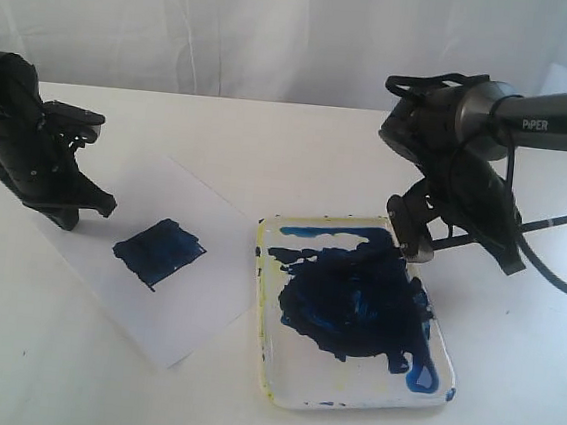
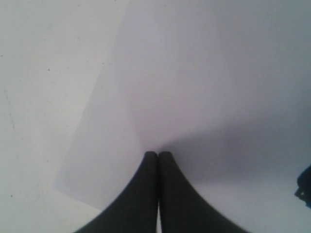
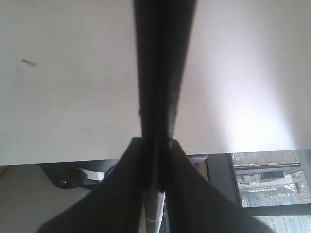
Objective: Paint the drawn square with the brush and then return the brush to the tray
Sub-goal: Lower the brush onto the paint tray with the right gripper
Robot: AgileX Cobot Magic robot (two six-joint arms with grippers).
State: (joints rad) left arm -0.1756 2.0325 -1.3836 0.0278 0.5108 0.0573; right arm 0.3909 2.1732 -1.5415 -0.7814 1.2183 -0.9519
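On the white table (image 1: 47, 371), the right gripper (image 1: 413, 247) clamps the brush (image 1: 564, 216) low over the tray's (image 1: 263, 321) far corner, likely to set it down, since the square (image 1: 159, 251) is already blue; the left gripper (image 1: 67, 214) hangs closed and empty over the paper (image 1: 182, 323).

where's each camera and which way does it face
Exterior: off the arms, looking down at the table, the paper, the tray, the left arm and right arm.
Left wrist: on the left arm, facing down past the shut left claw onto the paper.
Right wrist: on the right arm, looking along the brush in the right claw.
Shared: exterior and left wrist both show the paper.
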